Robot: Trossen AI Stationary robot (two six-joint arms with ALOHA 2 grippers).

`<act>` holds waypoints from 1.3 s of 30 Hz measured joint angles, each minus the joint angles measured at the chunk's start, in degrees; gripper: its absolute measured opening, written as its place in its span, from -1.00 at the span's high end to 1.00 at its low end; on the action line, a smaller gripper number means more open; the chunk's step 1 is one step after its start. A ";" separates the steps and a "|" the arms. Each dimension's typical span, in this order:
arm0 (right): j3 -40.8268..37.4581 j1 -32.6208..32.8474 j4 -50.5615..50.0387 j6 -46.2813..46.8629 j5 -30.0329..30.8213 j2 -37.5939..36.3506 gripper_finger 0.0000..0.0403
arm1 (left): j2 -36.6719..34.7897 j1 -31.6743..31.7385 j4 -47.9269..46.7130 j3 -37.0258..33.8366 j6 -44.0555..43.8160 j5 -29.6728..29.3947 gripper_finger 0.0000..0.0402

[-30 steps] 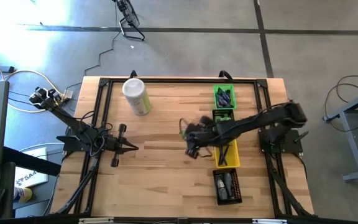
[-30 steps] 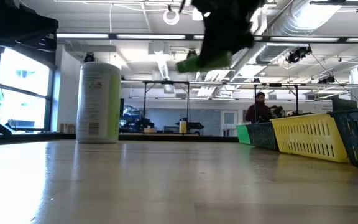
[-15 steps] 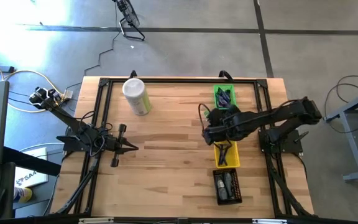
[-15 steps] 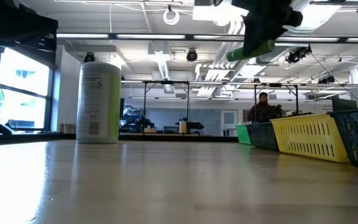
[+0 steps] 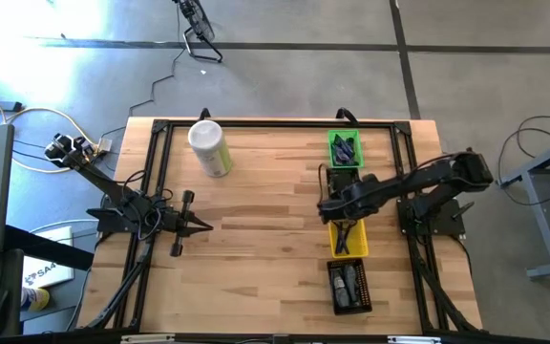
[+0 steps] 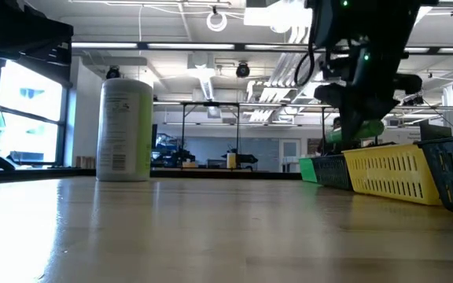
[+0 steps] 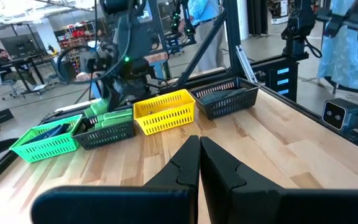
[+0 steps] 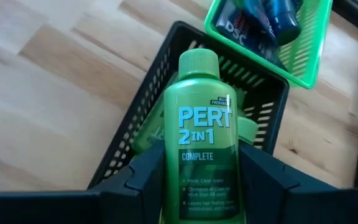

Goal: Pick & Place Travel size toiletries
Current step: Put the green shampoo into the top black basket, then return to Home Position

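Note:
A bright green mini bottle (image 8: 199,124) labelled PERT sits in my right gripper (image 8: 201,167), which is part open around it. The gripper (image 5: 332,203) hangs just above a dark bin (image 8: 135,118) in the row of bins at the table's right. That bin holds more green bottles (image 8: 146,134). In the low view the bottle (image 6: 362,130) shows under the gripper, above the bins' rims. The green bin (image 8: 303,56) beyond it holds dark tubes (image 8: 253,22). My left gripper (image 5: 203,225) waits shut at the table's left, pointing level (image 7: 199,163). My right gripper pinches the bottle's lower body (image 8: 171,177) between its two fingers (image 8: 143,171), one on each side. The fingers slant down from the table's right and lie along the bottle. The cap (image 8: 199,62) points away from the gripper and downward, and the bottle is clear of the bin.
A tall pale-green canister with a white lid (image 5: 208,148) stands at the far left of the table. A yellow bin (image 5: 349,239) and a black bin (image 5: 349,285) continue the row toward the near edge. Black frame rails (image 5: 256,124) run round the table.
My right gripper has carried the green bottle from the table's middle toward the right edge and down, to just above the dark bin. It has rolled and tipped more steeply downward on the way. The bottle stays in its hold.

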 joint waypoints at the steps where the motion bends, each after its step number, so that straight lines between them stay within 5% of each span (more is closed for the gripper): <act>1: -0.71 -0.45 1.06 -0.01 -0.06 0.00 0.20 | 0.00 0.00 0.00 0.00 0.00 -0.02 0.96; 19: -1.04 -2.65 4.29 -5.07 0.69 0.00 -0.34 | 0.00 -0.01 0.00 0.00 0.00 -0.06 0.96; 25: 2.24 -1.70 5.10 -13.06 3.01 0.00 -0.05 | 0.00 0.00 -0.02 0.00 0.00 -0.06 0.96; 35: 2.79 1.79 10.80 -26.99 3.72 0.00 0.88 | 0.00 0.00 0.00 0.00 0.13 -0.11 0.96; 39: 2.79 3.30 16.14 -35.80 -0.75 0.00 0.97 | 0.00 0.00 0.00 0.00 0.24 -0.33 0.96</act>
